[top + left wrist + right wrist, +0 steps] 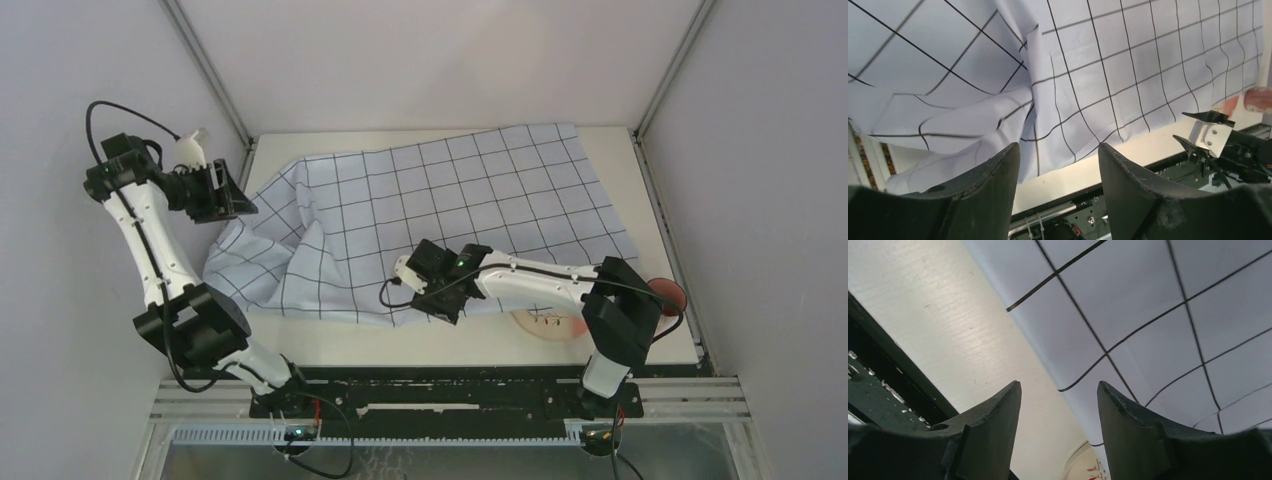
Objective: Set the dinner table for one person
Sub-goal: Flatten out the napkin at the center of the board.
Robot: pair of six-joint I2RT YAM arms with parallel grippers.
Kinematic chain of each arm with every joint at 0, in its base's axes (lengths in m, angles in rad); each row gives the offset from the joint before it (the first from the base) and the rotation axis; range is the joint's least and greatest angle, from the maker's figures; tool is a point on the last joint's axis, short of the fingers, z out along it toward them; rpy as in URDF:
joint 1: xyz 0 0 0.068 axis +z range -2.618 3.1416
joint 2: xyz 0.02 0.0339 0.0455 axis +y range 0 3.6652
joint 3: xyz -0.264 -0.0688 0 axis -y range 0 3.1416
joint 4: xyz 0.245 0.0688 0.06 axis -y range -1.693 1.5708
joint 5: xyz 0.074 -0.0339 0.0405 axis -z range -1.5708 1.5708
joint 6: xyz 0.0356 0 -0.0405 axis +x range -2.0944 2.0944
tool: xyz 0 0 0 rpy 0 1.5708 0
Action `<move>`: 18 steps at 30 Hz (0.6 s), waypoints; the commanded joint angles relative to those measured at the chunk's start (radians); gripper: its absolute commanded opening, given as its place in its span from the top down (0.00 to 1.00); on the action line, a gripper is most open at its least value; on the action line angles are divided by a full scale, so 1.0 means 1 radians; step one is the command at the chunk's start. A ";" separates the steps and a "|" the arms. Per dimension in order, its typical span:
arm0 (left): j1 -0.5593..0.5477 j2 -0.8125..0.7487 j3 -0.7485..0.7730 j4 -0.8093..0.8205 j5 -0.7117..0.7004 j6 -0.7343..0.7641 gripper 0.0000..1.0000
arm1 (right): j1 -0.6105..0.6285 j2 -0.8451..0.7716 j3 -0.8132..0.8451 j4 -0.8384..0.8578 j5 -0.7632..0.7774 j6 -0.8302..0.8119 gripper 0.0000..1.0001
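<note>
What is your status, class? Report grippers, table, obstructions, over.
Left gripper open, empty; right gripper open, empty. Dinner table mostly under gridded cloth, bunched at left. Plate partly hidden beneath cloth.

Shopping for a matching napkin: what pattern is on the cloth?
The cloth is pale blue with a thin black grid, clearest in the top external view.

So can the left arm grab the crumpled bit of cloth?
Probably yes. The left gripper is open, aimed at the crumpled cloth just ahead, and nothing sits between them.
</note>
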 commanded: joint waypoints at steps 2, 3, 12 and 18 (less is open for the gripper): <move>0.004 0.011 0.137 0.006 0.037 -0.103 0.36 | -0.129 -0.026 0.119 -0.010 -0.034 0.040 0.34; 0.003 0.021 0.149 0.000 0.035 -0.109 0.37 | -0.160 -0.027 0.128 -0.008 -0.036 0.058 0.34; 0.002 -0.013 0.047 0.000 0.005 -0.059 0.42 | -0.466 0.070 0.212 0.066 0.052 0.141 0.49; 0.002 -0.053 -0.020 -0.002 0.027 -0.050 0.42 | -0.481 0.247 0.345 0.001 -0.073 0.171 0.85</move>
